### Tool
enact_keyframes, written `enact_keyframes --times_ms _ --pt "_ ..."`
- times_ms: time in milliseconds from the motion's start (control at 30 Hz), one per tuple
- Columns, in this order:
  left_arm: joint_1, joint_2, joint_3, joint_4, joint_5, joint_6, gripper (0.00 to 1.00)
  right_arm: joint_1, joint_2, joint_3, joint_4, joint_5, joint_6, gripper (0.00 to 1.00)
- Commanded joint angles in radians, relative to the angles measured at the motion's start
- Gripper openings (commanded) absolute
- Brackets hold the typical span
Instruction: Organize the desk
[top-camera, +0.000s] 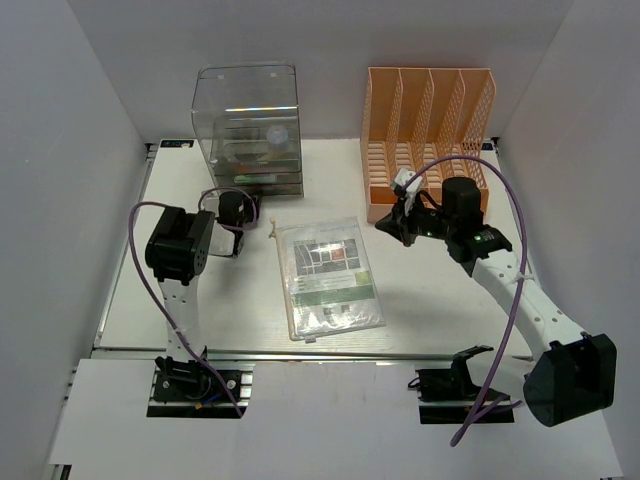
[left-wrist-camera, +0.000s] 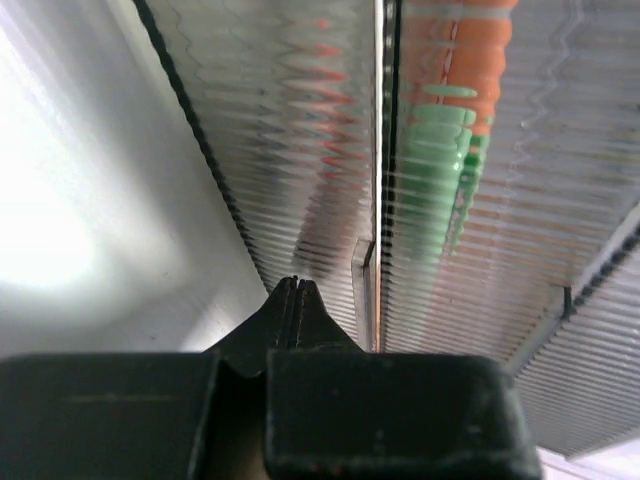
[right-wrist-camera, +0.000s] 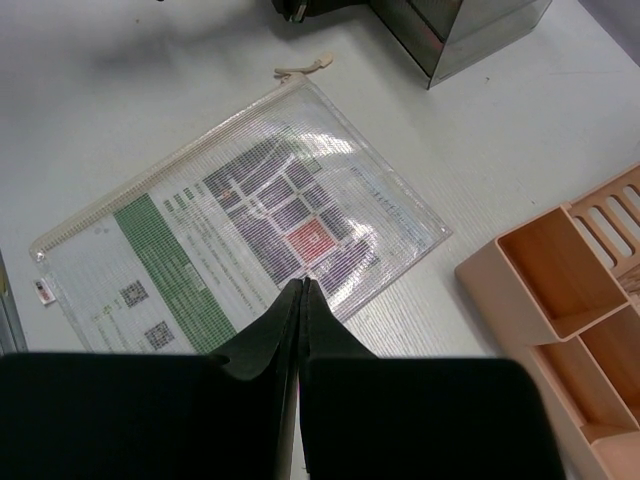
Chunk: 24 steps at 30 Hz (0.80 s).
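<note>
White and faintly ribbed, the desk lies beneath both arms. The left arm is folded back, its left gripper pressed together and empty before the clear drawer box, while the right arm reaches leftward, right gripper likewise closed tight, beside the orange file rack. Only the left wrist view shows green and orange shapes behind the drawer fronts.

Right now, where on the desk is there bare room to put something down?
Bare desk runs between the box and the rack at the back, and between the pouch and the right arm. A narrower strip lies between the left arm and the pouch. Crowded: before the box by the left gripper, before the rack by the right gripper.
</note>
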Motion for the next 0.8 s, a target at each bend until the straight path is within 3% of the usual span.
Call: enact_keyframes --times_ms 0,67,100,133,167,200,233,300,367,400,500,533,567,633,700,767 --pt "-0.002 -0.043 -0.042 0.070 0.039 -0.014 0.03 -0.015 -0.010 -0.015 0.023 -0.041 -0.012 0.00" --pt "0.007 -0.093 -0.129 0.116 0.087 -0.028 0.15 -0.018 -0.003 -0.015 0.014 -0.051 -0.032 0.00" --pt "0.007 -0.116 -0.207 0.171 0.126 -0.027 0.30 -0.020 0.005 -0.016 -0.003 -0.061 -0.058 0.00" --pt "0.007 -0.139 -0.243 0.194 0.137 -0.022 0.37 -0.018 0.011 -0.015 -0.015 -0.069 -0.058 0.07" --pt "0.007 -0.196 -0.281 0.214 0.195 -0.022 0.42 -0.020 0.017 -0.013 -0.033 -0.093 -0.096 0.19" --pt "0.007 -0.228 -0.321 0.232 0.217 -0.014 0.46 -0.020 0.027 -0.008 -0.072 -0.104 -0.115 0.42" --pt "0.016 -0.262 -0.359 0.268 0.239 0.016 0.59 -0.021 0.048 -0.001 -0.090 -0.112 -0.130 0.49" --pt "0.027 -0.385 -0.435 0.237 0.329 0.055 0.62 -0.018 0.069 0.010 -0.116 -0.124 -0.152 0.69" --pt "0.036 -0.481 -0.464 0.132 0.431 0.183 0.65 -0.012 0.111 0.031 -0.152 -0.120 -0.154 0.74" --pt "0.036 -0.582 -0.458 0.078 0.465 0.260 0.66 -0.015 0.128 0.038 -0.153 -0.114 -0.122 0.82" --pt "0.014 -0.730 -0.294 -0.564 0.515 0.720 0.73 -0.014 0.232 0.082 -0.161 -0.042 -0.025 0.89" --pt "0.013 -0.747 -0.259 -0.658 0.510 0.789 0.74 -0.012 0.258 0.097 -0.165 -0.014 0.006 0.89" --pt "0.013 -0.762 -0.233 -0.742 0.554 0.840 0.74 -0.014 0.280 0.117 -0.166 0.039 0.035 0.89" --pt "0.024 -0.796 -0.210 -0.906 0.610 0.967 0.98 -0.012 0.339 0.128 -0.161 0.084 0.104 0.89" --pt "0.015 -0.824 -0.211 -1.022 0.606 1.030 0.98 -0.012 0.382 0.122 -0.124 0.150 0.159 0.89" --pt "0.015 -0.868 -0.238 -1.033 0.621 1.069 0.98 -0.011 0.411 0.125 -0.101 0.202 0.222 0.89"
